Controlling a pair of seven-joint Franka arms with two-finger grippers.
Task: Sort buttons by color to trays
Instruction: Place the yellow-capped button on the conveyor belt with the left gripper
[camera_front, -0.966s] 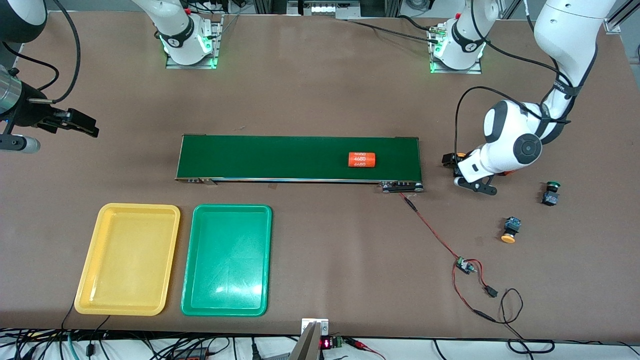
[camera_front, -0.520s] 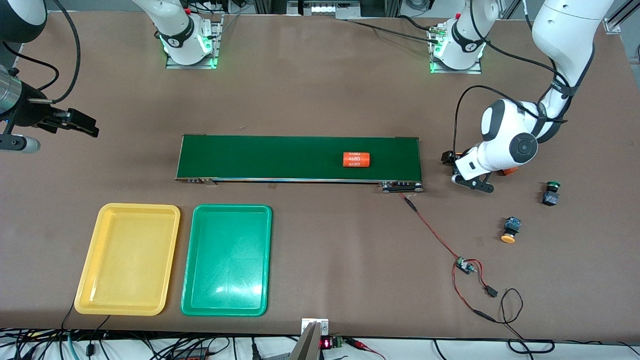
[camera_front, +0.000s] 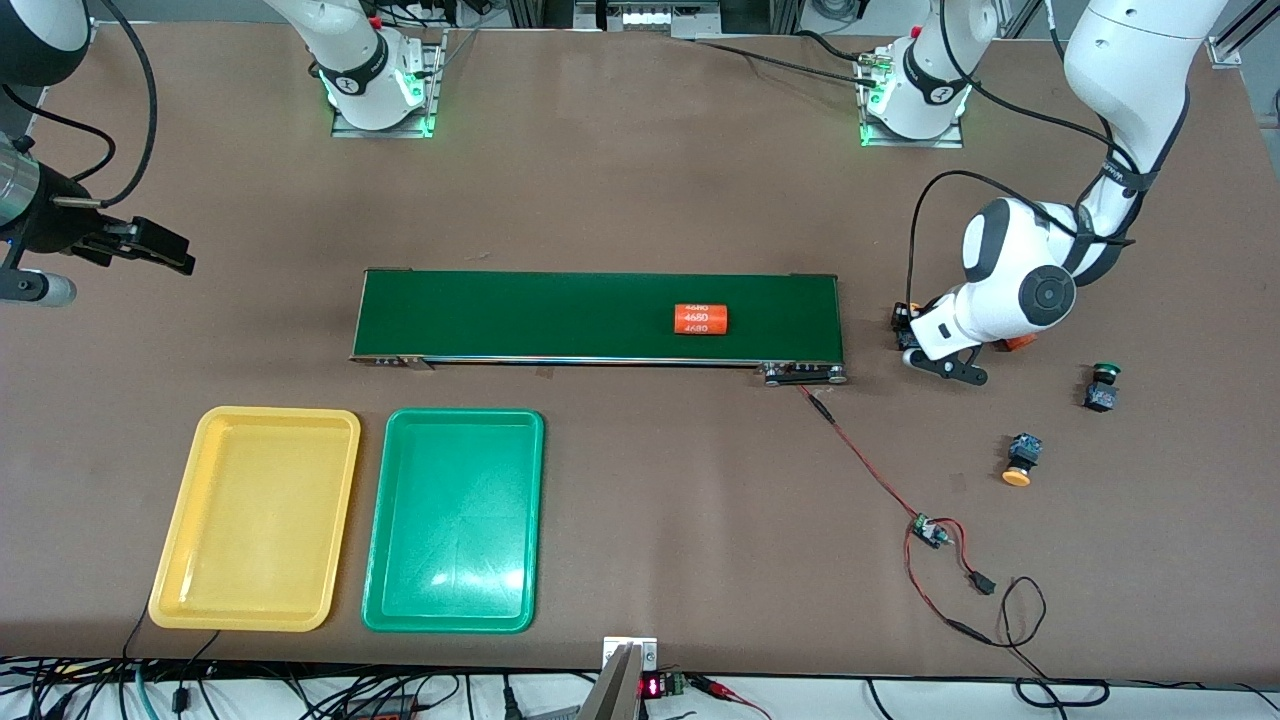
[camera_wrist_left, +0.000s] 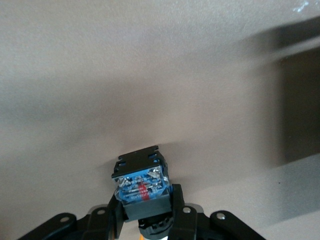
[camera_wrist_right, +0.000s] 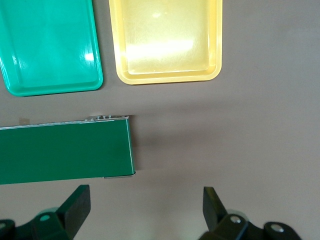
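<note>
My left gripper (camera_front: 905, 328) is low over the table beside the conveyor's end toward the left arm. In the left wrist view it (camera_wrist_left: 145, 202) is shut on a button (camera_wrist_left: 141, 182) with a dark blue body; a sliver of orange shows under it. A yellow-orange button (camera_front: 1020, 460) and a green button (camera_front: 1102, 385) lie on the table nearer the front camera. The yellow tray (camera_front: 255, 520) and the green tray (camera_front: 455, 520) lie empty side by side, and also show in the right wrist view (camera_wrist_right: 167, 40) (camera_wrist_right: 50, 45). My right gripper (camera_front: 150, 245) (camera_wrist_right: 145, 210) waits open and empty.
A long dark-green conveyor belt (camera_front: 560, 315) (camera_wrist_right: 65, 150) carries an orange cylinder marked 4680 (camera_front: 700, 319). A red and black wire with a small board (camera_front: 930, 530) runs from the belt's end toward the front camera. Something orange (camera_front: 1018, 343) shows partly under the left wrist.
The orange cylinder has moved along the belt toward the right arm's end. My left gripper has just closed on the button. The right arm has barely moved.
</note>
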